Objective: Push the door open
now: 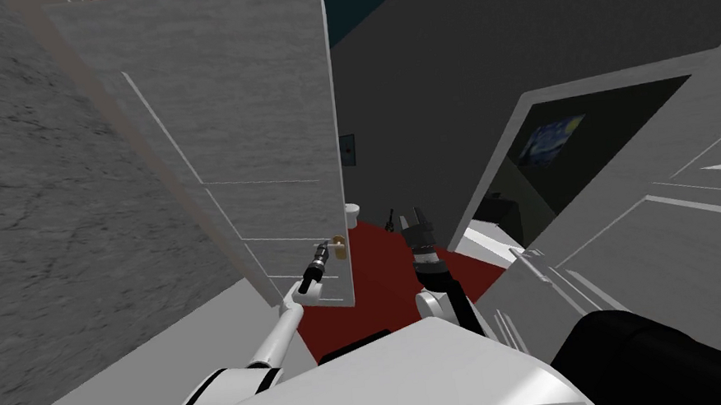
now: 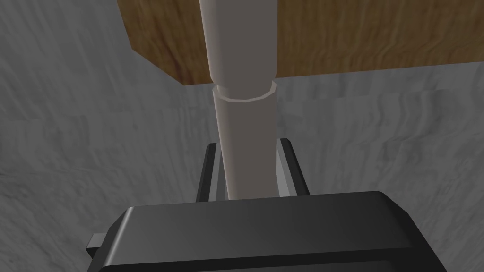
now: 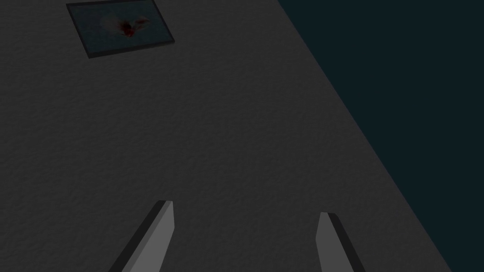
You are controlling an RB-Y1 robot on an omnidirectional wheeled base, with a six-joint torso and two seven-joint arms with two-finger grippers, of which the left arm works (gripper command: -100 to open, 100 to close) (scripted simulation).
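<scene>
Door: the grey door [image 1: 262, 139] stands ajar ahead and to the left. Its left side meets a rough grey wall [image 1: 36, 202], and its free edge runs down toward the red floor [image 1: 374, 277].
Handle: the handle [image 2: 243, 123] is a pale round bar close to the door's free edge. It stands out from a brown, wood-grained plate [image 2: 359, 38] on the door's grey face.
Left grip: the left pincer [image 2: 248, 144] is narrow and clamped on the handle. Its fingers [image 2: 289, 163] press the two sides of the bar, with the door's face just behind.
Left reach: the left arm [image 1: 281, 336] stretches forward from the shoulder to the handle.
Right side: the right pincer [image 1: 416, 223] is held upright over the red floor, to the right of the door's edge and apart from it. Its fingers are spread wide with nothing between them.
Further right: a second doorway [image 1: 495, 158] with a pale frame opens onto a dim space, where a blue painting [image 1: 551, 140] hangs.
Past the door's edge: a small framed picture [image 1: 348, 149] hangs on the dark grey far wall. Below it, at the far end of the red floor, is a small white thing [image 1: 351, 212], too small to identify.
</scene>
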